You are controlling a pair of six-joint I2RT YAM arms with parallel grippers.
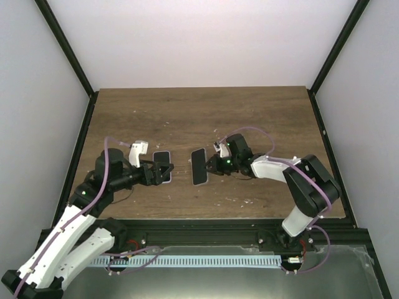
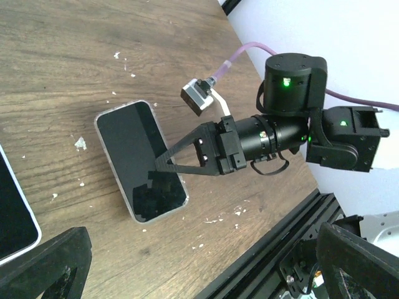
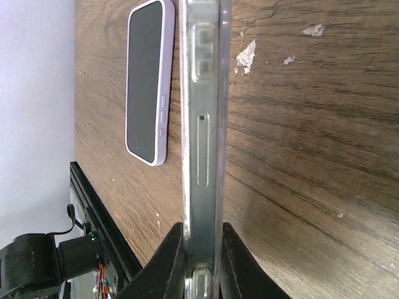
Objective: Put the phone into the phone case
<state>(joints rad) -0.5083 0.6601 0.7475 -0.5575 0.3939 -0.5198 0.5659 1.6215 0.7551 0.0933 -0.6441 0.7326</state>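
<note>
two dark faces: right pincer (image 3: 201,233) pinches clear case (image 3: 202,124) edgewise; left pincer (image 2: 202,265) gapes well above lilac-rimmed phone (image 3: 146,81).

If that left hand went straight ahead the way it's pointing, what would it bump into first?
Probably the right hand and the clear-rimmed case it pinches; the lilac phone lies on the table, well below the left hand's open fingertips. Depth is hard to judge.

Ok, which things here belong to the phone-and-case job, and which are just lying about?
Job: lavender-rimmed phone; clear-rimmed case, pinched by the right pincer; open left pincer.
Lying about: white flecks on the table.
</note>
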